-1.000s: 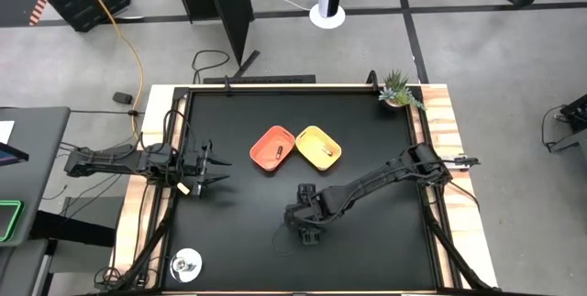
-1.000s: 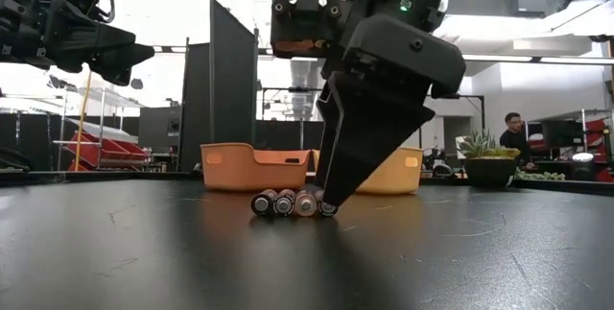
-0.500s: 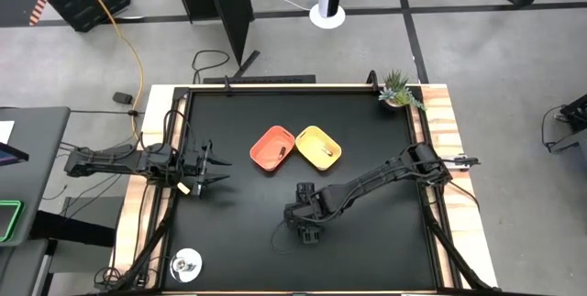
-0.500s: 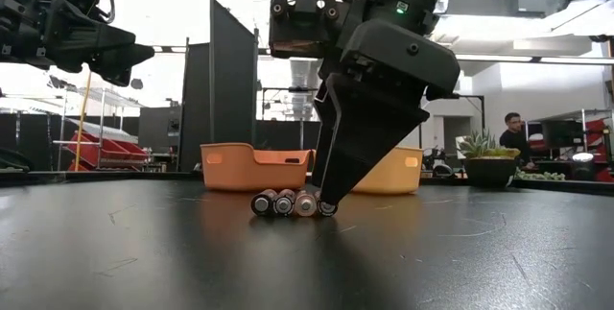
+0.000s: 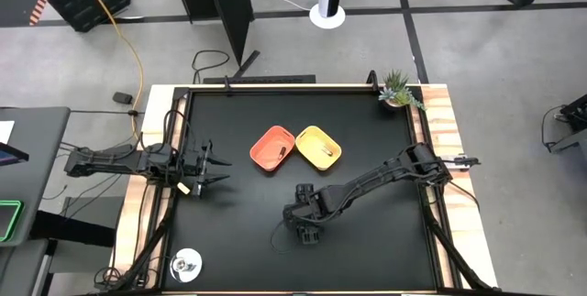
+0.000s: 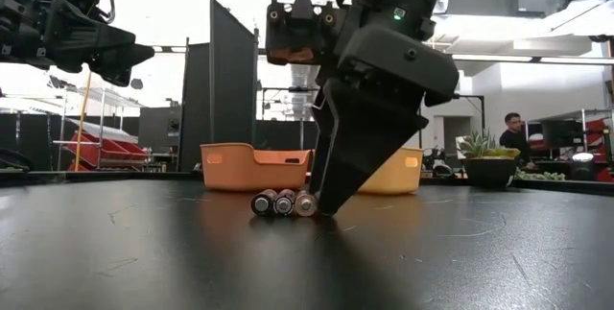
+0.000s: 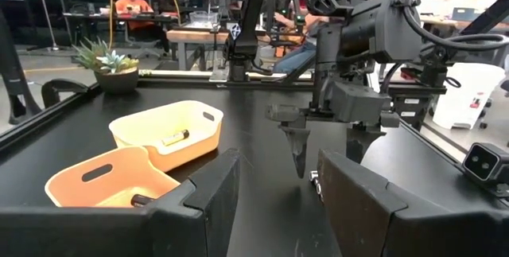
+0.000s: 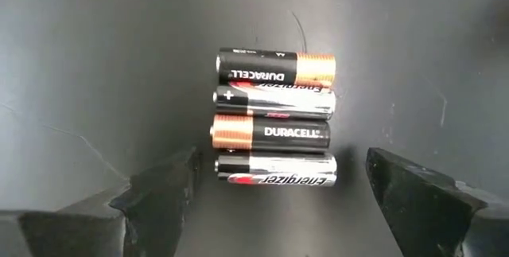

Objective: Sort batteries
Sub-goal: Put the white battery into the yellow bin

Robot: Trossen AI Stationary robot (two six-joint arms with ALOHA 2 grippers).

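Several batteries [image 8: 274,118] lie side by side in a row on the black table, two copper-and-black and two silvery. In the low view three of them [image 6: 281,202] show. My right gripper [image 8: 280,165] points down over the row, open. Its fingers [image 8: 163,184] stand off either end of the nearest silvery battery [image 8: 274,169] without touching it. From above the gripper [image 5: 307,230] hides the row. The orange tray [image 5: 272,148] and the yellow tray [image 5: 318,146] each hold a battery. My left gripper [image 5: 213,168] waits open, raised, at the table's left side.
A potted plant [image 5: 398,90] stands at the far right corner. A round silvery object [image 5: 188,263] sits at the near left corner. The trays touch each other at mid-table, on the far side of the battery row. People [image 6: 513,132] are in the room behind.
My right gripper has sunk a little toward the table over the battery row and edged slightly toward the table's left. In the low view its finger now covers the fourth battery, which showed a second ago. The batteries have not moved.
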